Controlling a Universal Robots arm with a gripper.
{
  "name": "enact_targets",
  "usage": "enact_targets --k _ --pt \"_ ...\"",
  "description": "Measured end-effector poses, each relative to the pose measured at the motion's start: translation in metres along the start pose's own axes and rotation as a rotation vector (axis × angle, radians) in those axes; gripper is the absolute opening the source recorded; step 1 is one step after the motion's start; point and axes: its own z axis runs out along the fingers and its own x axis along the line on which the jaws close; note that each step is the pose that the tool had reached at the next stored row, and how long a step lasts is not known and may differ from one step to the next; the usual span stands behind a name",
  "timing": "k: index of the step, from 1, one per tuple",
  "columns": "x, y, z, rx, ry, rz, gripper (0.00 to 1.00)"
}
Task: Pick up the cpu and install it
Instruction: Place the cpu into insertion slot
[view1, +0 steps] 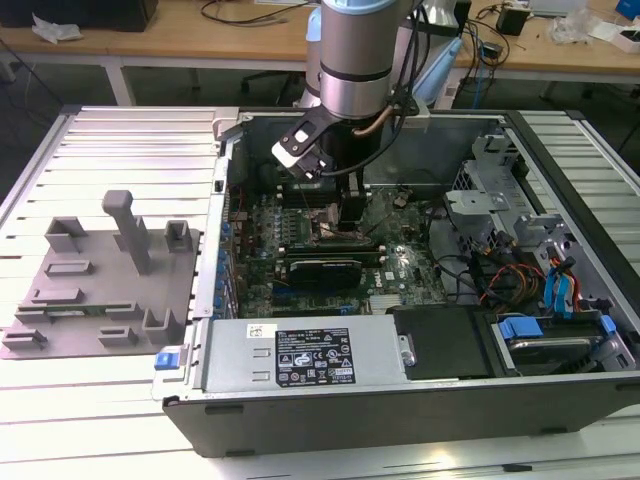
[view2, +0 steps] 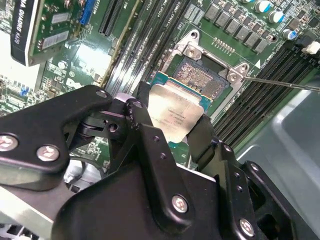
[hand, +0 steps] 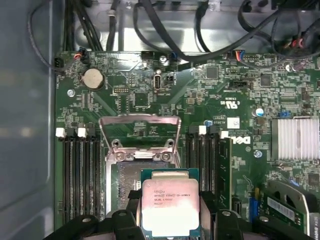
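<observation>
It looks like an electronics workshop or robotics lab. An open black metal computer case (view1: 400, 415) lies on a ribbed aluminium table (view1: 130, 140). Behind the case stand long pale wooden workbenches (view1: 190, 45) strewn with black cables (view1: 240, 12).

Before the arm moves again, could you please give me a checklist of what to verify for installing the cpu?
1. The cpu is gripped by the hand: ok.
2. The socket frame is lifted open: ok.
3. The socket is free of objects: ok.
4. The cpu is centred over the socket: not ok, it overlaps one edge only.
5. The cpu orientation matches the socket: cannot tell.
</observation>
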Motion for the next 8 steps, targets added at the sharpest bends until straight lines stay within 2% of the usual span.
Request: enact_targets --k 3,8 --pt "0.0012 0.0001 0.0021 -0.0005 0.0005 -0.023 0.55" --pt "0.0056 -0.002 0.0044 -0.0006 0.0006 -0.023 0.55"
